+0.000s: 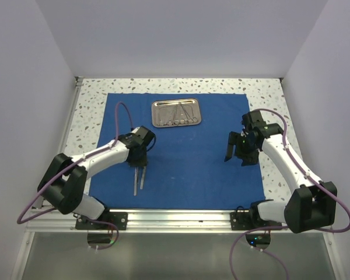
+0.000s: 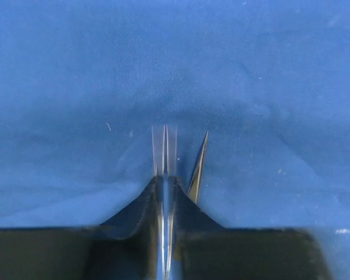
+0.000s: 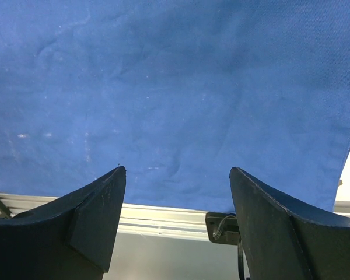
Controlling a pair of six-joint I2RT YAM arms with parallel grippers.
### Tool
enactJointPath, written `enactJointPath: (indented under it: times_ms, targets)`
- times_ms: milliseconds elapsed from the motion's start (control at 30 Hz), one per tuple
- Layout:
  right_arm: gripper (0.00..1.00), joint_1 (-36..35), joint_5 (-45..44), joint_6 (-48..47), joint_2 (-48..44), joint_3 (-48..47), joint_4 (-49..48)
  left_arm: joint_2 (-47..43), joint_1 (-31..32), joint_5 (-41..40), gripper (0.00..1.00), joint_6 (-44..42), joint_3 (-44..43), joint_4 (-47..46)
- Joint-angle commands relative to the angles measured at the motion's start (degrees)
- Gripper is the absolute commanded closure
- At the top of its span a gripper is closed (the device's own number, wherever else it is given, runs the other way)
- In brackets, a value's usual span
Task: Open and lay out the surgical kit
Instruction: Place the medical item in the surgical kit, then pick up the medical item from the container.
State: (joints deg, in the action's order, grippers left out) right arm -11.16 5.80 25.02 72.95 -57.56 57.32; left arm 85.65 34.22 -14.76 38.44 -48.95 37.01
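Speckled table holds your blue cloth, spread flat. At the cloth's far middle sits the steel tray with thin tools in it. On the cloth's near left part, your left gripper is pinched narrow on a thin steel tool. A second tool lies just beside it. Over the cloth's right part, your right gripper hangs wide, holding nothing.

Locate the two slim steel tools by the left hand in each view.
Top: steel tools lower left of centre, just below the left hand.
Left wrist: bottom centre, one between the fingers, one right of it.
Right wrist: not in it.
Shared landmark: blue cloth.
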Motion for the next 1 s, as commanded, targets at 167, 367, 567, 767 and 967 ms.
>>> enactJointPath:
  times_ms: [167,367,567,767,967]
  targets:
    - [0.24,0.4,0.9,-0.9,-1.3,0.5,-0.6,-2.4,0.5,-2.1,0.25,1.1,-5.8,0.0]
    - [0.24,0.4,0.0,0.2,-3.4,1.4,0.3,8.7,-1.4,-4.2,0.28,-6.3,-23.4,0.0]
    - [0.24,0.3,1.1,2.1,-5.1,-1.3,1.8,27.7,-7.3,-1.9,0.37,-9.4,-45.9,0.4]
    - [0.24,0.4,-0.7,2.2,-4.7,-4.5,4.7,46.9,-10.6,0.4,0.39,-10.7,-75.3,3.6]
    - [0.24,0.6,-4.0,1.5,-3.8,-5.9,6.8,55.7,-12.0,3.4,0.42,-10.1,-82.6,-0.6]
